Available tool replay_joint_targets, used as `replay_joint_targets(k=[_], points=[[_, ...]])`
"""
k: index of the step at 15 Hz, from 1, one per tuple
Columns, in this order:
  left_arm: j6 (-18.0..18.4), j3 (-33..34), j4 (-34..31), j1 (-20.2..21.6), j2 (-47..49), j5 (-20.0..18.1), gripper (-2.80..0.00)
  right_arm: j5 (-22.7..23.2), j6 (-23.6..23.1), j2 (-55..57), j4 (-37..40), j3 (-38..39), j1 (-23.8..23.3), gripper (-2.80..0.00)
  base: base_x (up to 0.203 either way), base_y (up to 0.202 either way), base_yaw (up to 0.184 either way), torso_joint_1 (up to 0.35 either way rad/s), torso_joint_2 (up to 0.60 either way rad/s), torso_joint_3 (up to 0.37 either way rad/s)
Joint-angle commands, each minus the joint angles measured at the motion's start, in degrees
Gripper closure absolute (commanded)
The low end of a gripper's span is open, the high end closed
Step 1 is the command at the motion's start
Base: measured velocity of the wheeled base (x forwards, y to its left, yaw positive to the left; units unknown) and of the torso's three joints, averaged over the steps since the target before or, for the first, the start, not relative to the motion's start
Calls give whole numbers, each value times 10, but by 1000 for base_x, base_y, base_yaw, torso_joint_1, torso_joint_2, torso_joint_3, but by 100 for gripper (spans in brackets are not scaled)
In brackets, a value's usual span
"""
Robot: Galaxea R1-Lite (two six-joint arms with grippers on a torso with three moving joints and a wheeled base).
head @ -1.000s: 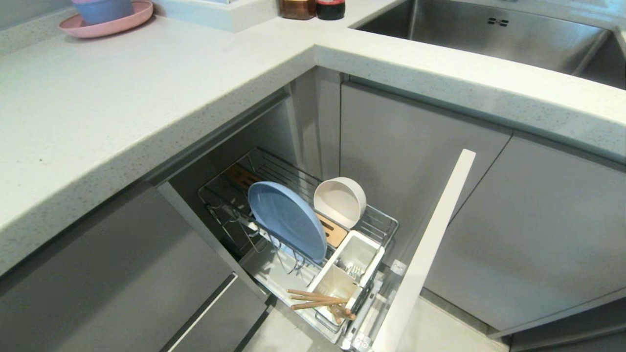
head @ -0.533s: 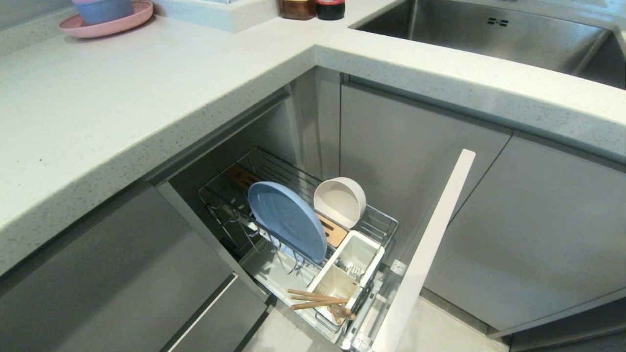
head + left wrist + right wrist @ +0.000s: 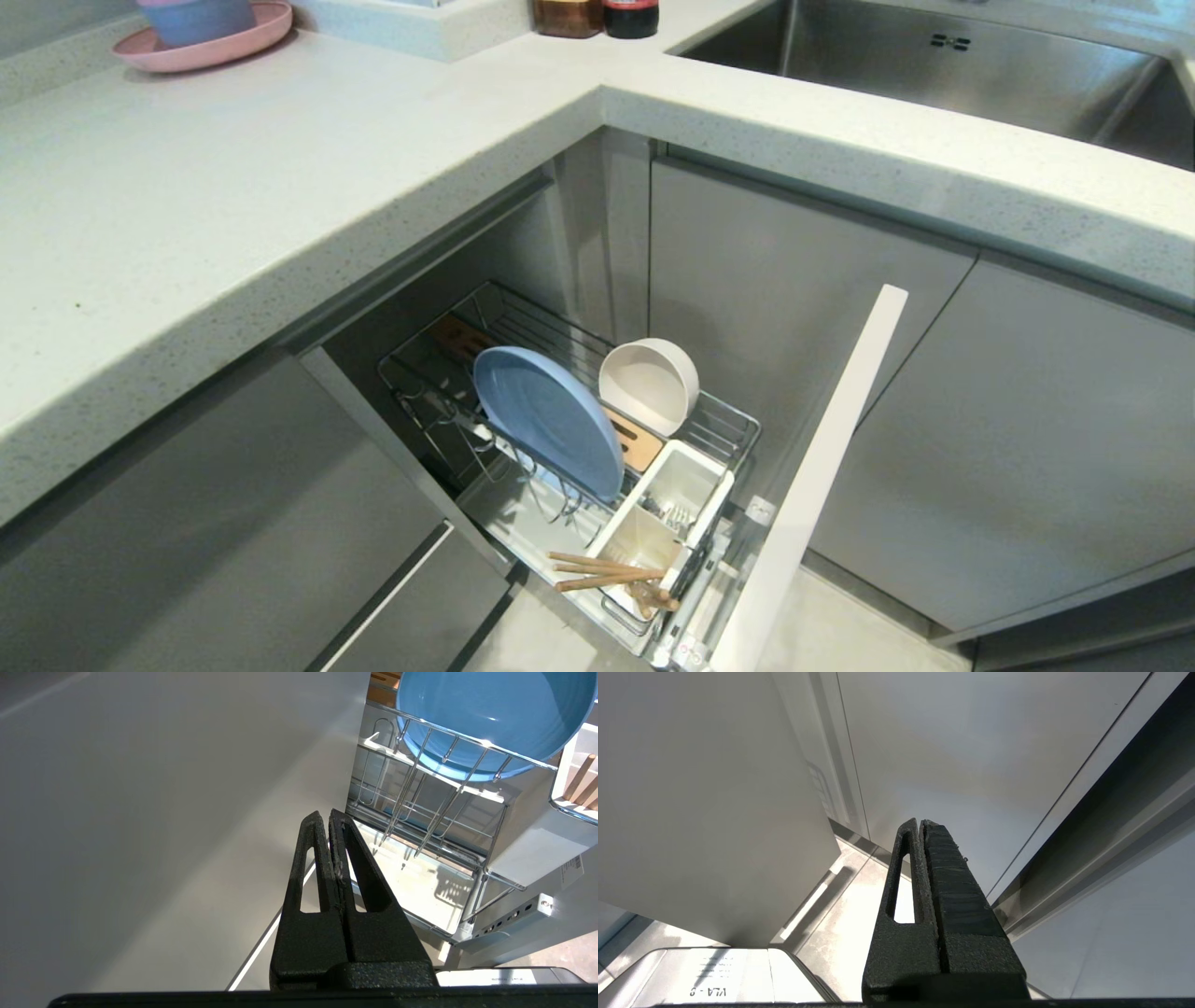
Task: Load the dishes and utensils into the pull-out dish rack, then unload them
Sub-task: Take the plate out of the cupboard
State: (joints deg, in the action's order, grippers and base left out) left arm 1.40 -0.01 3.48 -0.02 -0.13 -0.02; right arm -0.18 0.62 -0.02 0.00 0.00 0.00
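Note:
The pull-out dish rack (image 3: 719, 429) stands drawn out from the corner cabinet, its pale front panel (image 3: 822, 476) at the right. A light-blue plate (image 3: 546, 418) stands on edge between the prongs, with an off-white bowl (image 3: 651, 383) on edge behind it. Wooden chopsticks (image 3: 602, 571) lean out of the near white cup (image 3: 639, 541); metal cutlery (image 3: 670, 513) sits in the far cup. Neither arm shows in the head view. My left gripper (image 3: 325, 814) is shut and empty, low beside the rack, below the plate (image 3: 486, 714). My right gripper (image 3: 920, 822) is shut and empty, facing cabinet fronts.
A pale stone countertop (image 3: 280, 177) wraps the corner above the rack. On it at the far left sits a pink plate (image 3: 201, 47) with small bowls stacked on it. A steel sink (image 3: 952, 65) is at the back right, and two dark jars (image 3: 597, 17) stand at the back.
Nothing has moved in the head view.

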Motion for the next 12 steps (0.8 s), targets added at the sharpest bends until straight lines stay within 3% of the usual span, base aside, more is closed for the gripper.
replay_joint_targets(k=[1, 12], points=[[0, 15, 0, 0, 1, 0, 0, 0, 0, 0, 0, 1, 0, 0, 0, 0, 0, 0, 0, 0], [0, 15, 0, 0, 1, 0, 0, 0, 0, 0, 0, 1, 0, 0, 0, 0, 0, 0, 0, 0]])
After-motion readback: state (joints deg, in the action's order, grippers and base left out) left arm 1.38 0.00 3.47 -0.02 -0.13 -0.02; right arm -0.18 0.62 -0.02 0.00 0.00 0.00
